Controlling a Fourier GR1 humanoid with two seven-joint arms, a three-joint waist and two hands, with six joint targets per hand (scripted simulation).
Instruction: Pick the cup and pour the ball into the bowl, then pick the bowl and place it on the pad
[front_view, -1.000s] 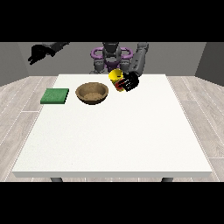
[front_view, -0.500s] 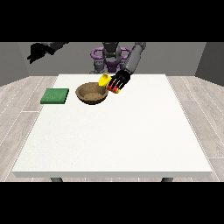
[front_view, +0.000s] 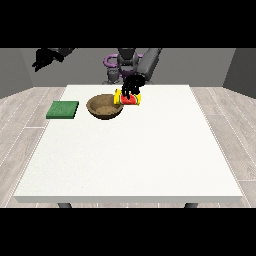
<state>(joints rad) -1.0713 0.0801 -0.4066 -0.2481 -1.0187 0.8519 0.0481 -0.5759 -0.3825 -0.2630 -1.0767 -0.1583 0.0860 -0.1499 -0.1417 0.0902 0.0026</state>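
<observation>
On the white table (front_view: 150, 150), bowl (front_view: 105, 107) beside green pad (front_view: 63, 109).

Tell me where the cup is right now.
The yellow cup is tipped at the brown bowl's right rim, toward the table's far edge, held by the hand at the view's right.

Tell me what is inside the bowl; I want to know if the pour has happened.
The bowl shows only its brown inner surface; no ball is visible in it. The cup, held on its side at the bowl's rim by the hand at the view's right, hides its own contents.
</observation>
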